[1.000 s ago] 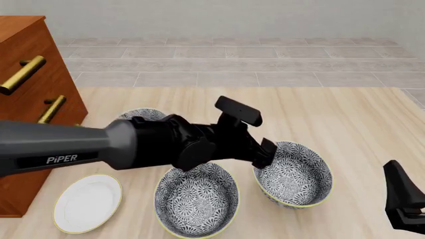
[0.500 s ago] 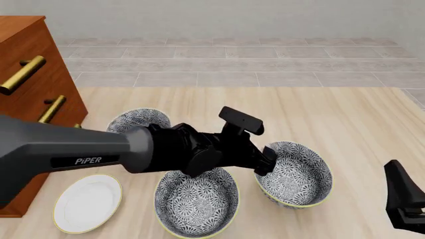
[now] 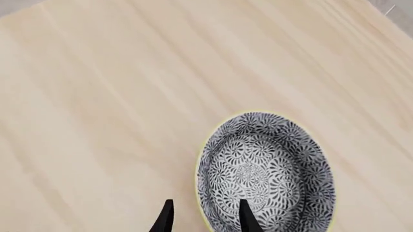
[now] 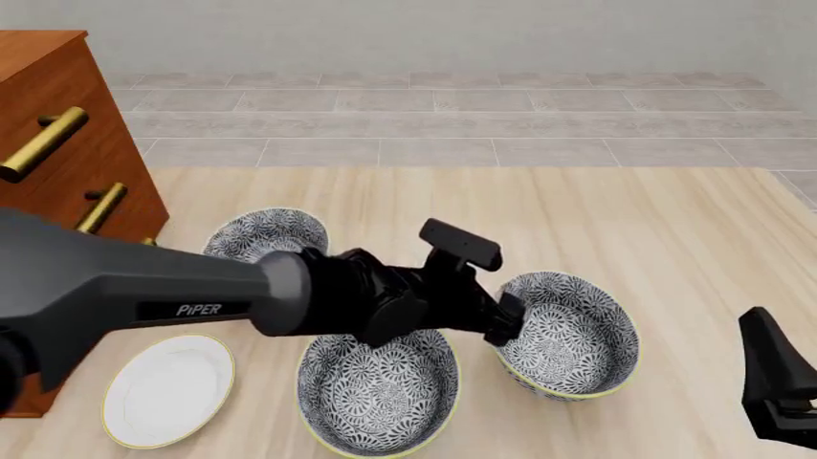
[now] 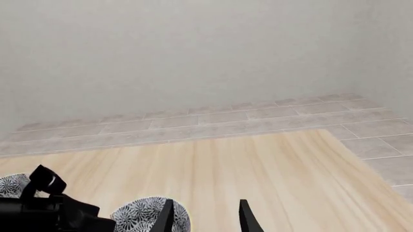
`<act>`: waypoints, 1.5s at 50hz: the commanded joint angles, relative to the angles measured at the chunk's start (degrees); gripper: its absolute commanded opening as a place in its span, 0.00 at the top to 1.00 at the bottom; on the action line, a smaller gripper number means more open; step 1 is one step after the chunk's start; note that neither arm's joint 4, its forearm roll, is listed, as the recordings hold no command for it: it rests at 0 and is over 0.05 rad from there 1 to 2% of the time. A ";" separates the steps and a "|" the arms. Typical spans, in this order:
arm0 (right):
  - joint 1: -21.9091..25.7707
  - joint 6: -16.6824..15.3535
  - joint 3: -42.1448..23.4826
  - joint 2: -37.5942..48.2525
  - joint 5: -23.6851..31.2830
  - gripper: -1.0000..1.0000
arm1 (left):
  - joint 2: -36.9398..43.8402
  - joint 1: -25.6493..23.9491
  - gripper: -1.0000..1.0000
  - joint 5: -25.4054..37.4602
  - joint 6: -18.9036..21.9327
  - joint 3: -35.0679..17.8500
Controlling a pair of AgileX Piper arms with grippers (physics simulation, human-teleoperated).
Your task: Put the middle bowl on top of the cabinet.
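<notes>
Left hand (image 3: 205,218) spread astride the near rim of the right-hand bowl (image 4: 568,333), front bowl (image 4: 378,382) at lower centre on the bench (image 4: 638,220), cabinet (image 4: 57,124) upper left, right hand (image 5: 206,217) spread, idle.

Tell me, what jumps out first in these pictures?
The big dark left arm sweeps across the table from the left. Its claw straddles the rim of the right-hand flowery bowl; one finger is inside, one outside. Two more bowls like it sit nearby, one at the front and one farther back, with the tall reddish-brown cabinet at the left edge.
</notes>
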 commanded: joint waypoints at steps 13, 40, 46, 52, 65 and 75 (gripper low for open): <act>-0.01 -0.02 -0.04 0.00 0.12 0.00 | 2.14 0.28 0.00 -0.90 -0.86 0.09; -0.08 0.38 -0.12 0.00 0.22 0.00 | 4.30 -0.28 0.00 -1.69 -2.03 -0.18; -0.12 0.39 0.00 0.00 0.12 0.00 | 4.41 -0.26 0.00 -1.83 -2.20 0.09; -0.12 0.46 -0.04 0.00 0.14 0.00 | 3.95 -0.53 0.00 -2.00 -2.22 0.54; -0.12 0.41 0.03 0.00 0.04 0.00 | 2.78 -0.36 1.00 -2.81 -2.87 1.06; -0.14 0.56 -0.09 0.00 0.13 0.00 | 2.26 -2.57 1.00 -2.49 -4.61 0.51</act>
